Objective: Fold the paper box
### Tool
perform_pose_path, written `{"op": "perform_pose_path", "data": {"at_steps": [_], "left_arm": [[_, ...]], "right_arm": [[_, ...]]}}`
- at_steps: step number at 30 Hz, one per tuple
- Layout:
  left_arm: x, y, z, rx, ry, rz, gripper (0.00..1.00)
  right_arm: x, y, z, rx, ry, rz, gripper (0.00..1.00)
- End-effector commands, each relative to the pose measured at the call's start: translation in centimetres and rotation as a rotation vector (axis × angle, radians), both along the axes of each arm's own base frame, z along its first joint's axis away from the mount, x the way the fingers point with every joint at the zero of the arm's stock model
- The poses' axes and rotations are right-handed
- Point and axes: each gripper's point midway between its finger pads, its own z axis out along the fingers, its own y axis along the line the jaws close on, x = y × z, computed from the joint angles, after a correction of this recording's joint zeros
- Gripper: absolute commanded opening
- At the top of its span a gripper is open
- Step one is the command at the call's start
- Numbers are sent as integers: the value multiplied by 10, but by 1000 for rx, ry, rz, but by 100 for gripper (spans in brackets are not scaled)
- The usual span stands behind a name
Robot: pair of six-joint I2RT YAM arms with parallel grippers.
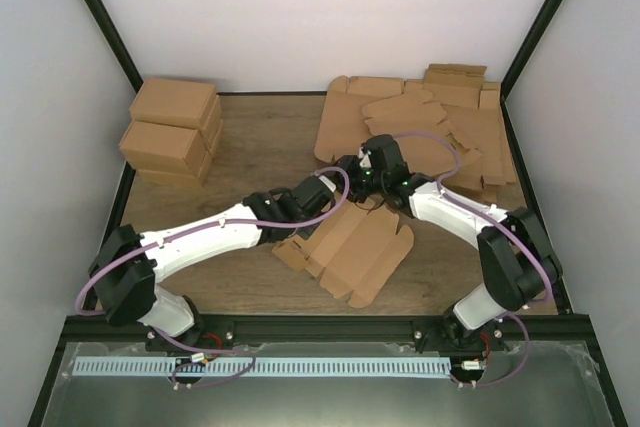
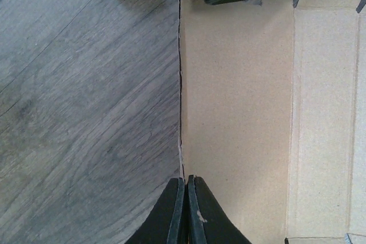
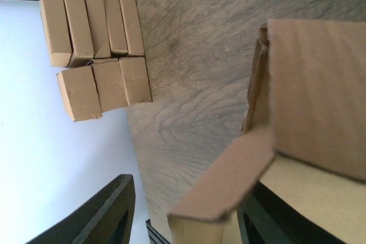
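The paper box (image 1: pixel 355 247) lies mostly flat at the centre of the table (image 1: pixel 250 137), just ahead of the 2 arms. In the right wrist view, 1 flap (image 3: pixel 309 84) stands up off the board, with a smaller tab (image 3: pixel 226 178) bent off its corner.

Left hand (image 2: pixel 186 184): closed, tips together, set right at the edge of a flat panel (image 2: pixel 240 112). We cannot tell whether it pinches that edge or only presses it down.

Right hand (image 3: pixel 189 198): jaws apart. 1 finger (image 3: pixel 108 210) stands clear over the table and the other sits behind the raised flap. As we read it, nothing is gripped.

Step, our judgement: early. The 1st wall is going up and most creases are not yet worked.

Next move, as we see it: the left hand opens while the right hand takes the standing flap and turns it along its crease. The loose tab needs tucking inward, or the wall may flop back.

Further out: a pile of flat blanks (image 1: pixel 430 122) at the far right, close behind the box, and stacked folded cartons (image 1: pixel 170 132) at the far left.
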Motion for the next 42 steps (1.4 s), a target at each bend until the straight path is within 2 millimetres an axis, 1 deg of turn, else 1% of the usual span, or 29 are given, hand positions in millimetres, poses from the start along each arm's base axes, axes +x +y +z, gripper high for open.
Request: {"op": "perform_pose_path", "data": {"at_steps": [1, 6, 9, 12, 13, 15, 17, 19, 21, 22, 23, 24, 26, 28, 29, 30, 32, 34, 35, 37, 39, 42], "left_arm": [[2, -6, 8, 2, -47, -8, 4], [4, -8, 11, 15, -66, -1, 5], [6, -7, 10, 36, -78, 11, 5], [9, -7, 12, 52, -94, 23, 5], [9, -8, 13, 47, -94, 25, 7], [8, -12, 18, 15, -90, 22, 16], [6, -18, 26, -53, -72, 13, 31], [0, -23, 34, -142, -31, -1, 56], [-2, -23, 42, -233, 24, -1, 73], [-3, -22, 45, -284, 62, -4, 78], [-2, -19, 48, -339, 101, -1, 81], [-3, -16, 50, -391, 140, 0, 83], [2, -2, 51, -479, 210, 37, 84], [7, 15, 47, -540, 261, 101, 85], [10, 23, 43, -559, 279, 132, 85], [11, 31, 34, -568, 300, 167, 85], [14, 42, 14, -588, 347, 233, 85], [15, 49, -11, -598, 409, 294, 87], [14, 51, -21, -599, 432, 315, 90], [13, 52, -39, -595, 456, 339, 99], [13, 56, -51, -576, 459, 372, 100], [12, 65, -64, -550, 449, 414, 100]], "right_arm": [[10, 9, 18, 24, -32, 23, 50], [8, 11, 6, 17, -4, 37, 47], [5, 10, 1, 7, 4, 37, 43], [4, 10, -1, 4, 6, 44, 33], [3, 11, -1, 5, 3, 51, 29], [3, 12, 0, 4, -6, 67, 19], [2, 15, 4, 12, -25, 89, 10], [0, 17, 9, 26, -53, 116, 6], [-4, 18, 12, 52, -78, 145, 4], [-7, 20, 14, 72, -95, 165, 4], [-11, 21, 15, 91, -109, 183, 4], [-13, 23, 17, 110, -125, 198, 4], [-17, 22, 14, 109, -132, 210, 6], [-17, 18, 6, 70, -117, 199, 17], [-15, 15, 2, 44, -110, 189, 20], [-15, 12, -2, 16, -96, 177, 22], [-13, 5, -8, -34, -78, 147, 23], [-15, -1, -6, -55, -94, 133, 24], [-17, -3, -2, -55, -113, 133, 24], [-24, -6, 0, -61, -149, 157, 24], [-33, -10, 1, -74, -170, 183, 24], [-54, -14, -3, -81, -185, 252, 24]]}}
